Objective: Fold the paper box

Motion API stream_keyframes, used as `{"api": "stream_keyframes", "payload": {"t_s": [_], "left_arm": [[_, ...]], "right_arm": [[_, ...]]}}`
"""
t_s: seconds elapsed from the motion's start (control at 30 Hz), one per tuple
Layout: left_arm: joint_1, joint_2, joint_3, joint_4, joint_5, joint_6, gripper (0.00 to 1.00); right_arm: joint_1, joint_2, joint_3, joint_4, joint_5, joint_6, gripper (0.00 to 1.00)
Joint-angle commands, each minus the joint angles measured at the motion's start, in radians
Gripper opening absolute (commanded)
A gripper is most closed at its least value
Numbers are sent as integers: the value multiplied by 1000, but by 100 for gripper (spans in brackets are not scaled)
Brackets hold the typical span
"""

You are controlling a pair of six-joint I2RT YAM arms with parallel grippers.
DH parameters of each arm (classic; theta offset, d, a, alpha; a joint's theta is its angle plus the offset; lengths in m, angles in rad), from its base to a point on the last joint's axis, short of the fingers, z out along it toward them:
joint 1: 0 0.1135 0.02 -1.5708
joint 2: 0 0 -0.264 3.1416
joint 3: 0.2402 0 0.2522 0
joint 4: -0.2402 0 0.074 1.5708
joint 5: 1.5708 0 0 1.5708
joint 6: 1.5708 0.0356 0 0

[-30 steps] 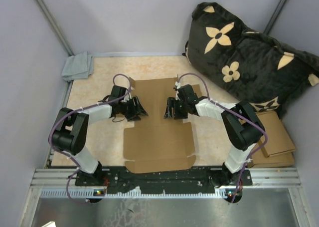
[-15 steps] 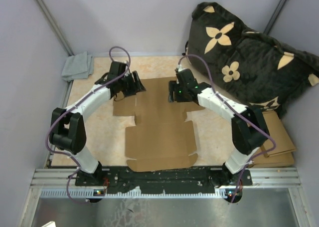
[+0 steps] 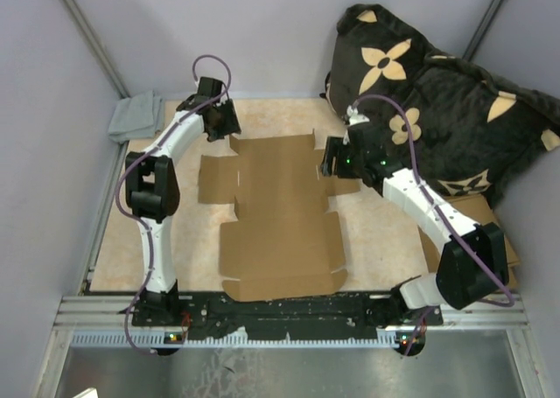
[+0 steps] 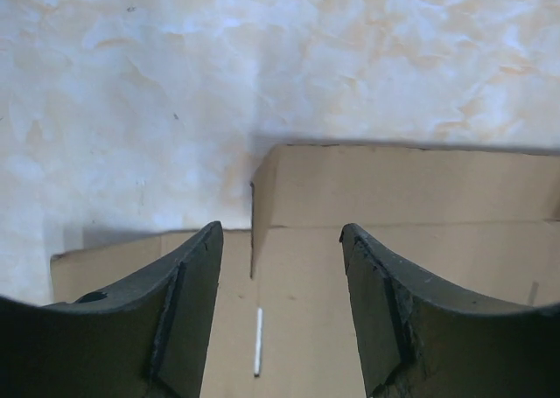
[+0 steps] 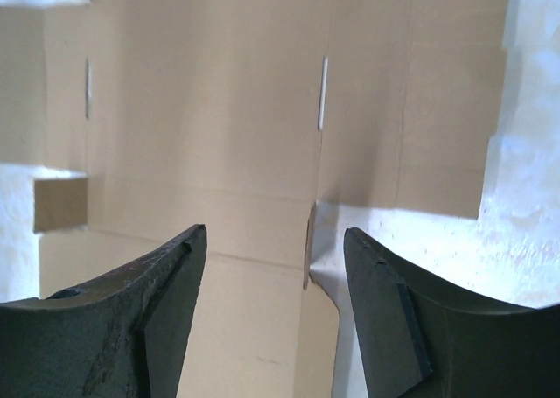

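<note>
Your left pincer (image 4: 280,240) and right pincer (image 5: 273,240) gape empty above the flat brown corrugated cardboard box (image 3: 282,219); a one-sided nudge risks skidding it across the worktop (image 3: 192,240).

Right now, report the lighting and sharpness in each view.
Top view: evenly lit and sharp. Left wrist view: dark fingers slightly soft, box edge throwing a shadow on the table. Right wrist view: table washed out bluish-white at right.

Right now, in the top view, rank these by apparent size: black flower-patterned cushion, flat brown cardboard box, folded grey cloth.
1. Black flower-patterned cushion, even cropped by the frame.
2. Flat brown cardboard box.
3. Folded grey cloth, clearly smallest.
</note>
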Motion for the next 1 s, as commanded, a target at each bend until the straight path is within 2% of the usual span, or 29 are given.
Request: {"api": "stream_keyframes", "payload": {"t_s": [0.0, 0.17, 0.3, 0.43, 0.53, 0.63, 0.67, 0.7, 0.83, 0.97], "left_arm": [[-3, 73, 125, -132, -79, 68, 63], [-2, 105, 125, -112, -70, 82, 59], [-1, 134, 126, -100, -47, 79, 50], [-1, 142, 111, -73, -15, 74, 35], [-1, 141, 97, -52, -9, 72, 30], [1, 142, 92, -40, 13, 73, 13], [1, 140, 91, -40, 13, 75, 4], [1, 138, 89, -38, 16, 76, 0], [1, 98, 67, -31, 39, 83, 0], [-1, -5, -39, 43, 71, 105, 0]], "right_arm": [[3, -39, -38, 6, -33, -20, 65], [3, -70, -82, 15, -34, -14, 66], [3, -71, -87, 12, -34, -17, 67], [3, -68, -80, 5, -23, -16, 67], [2, -48, -55, -15, -15, -16, 67], [2, -21, -14, -42, -4, -22, 68], [2, -11, 1, -50, 1, -25, 67], [2, 1, 19, -60, 6, -28, 68], [2, 60, 108, -102, 14, -47, 68], [2, 139, 223, -155, 22, -69, 68]]}}
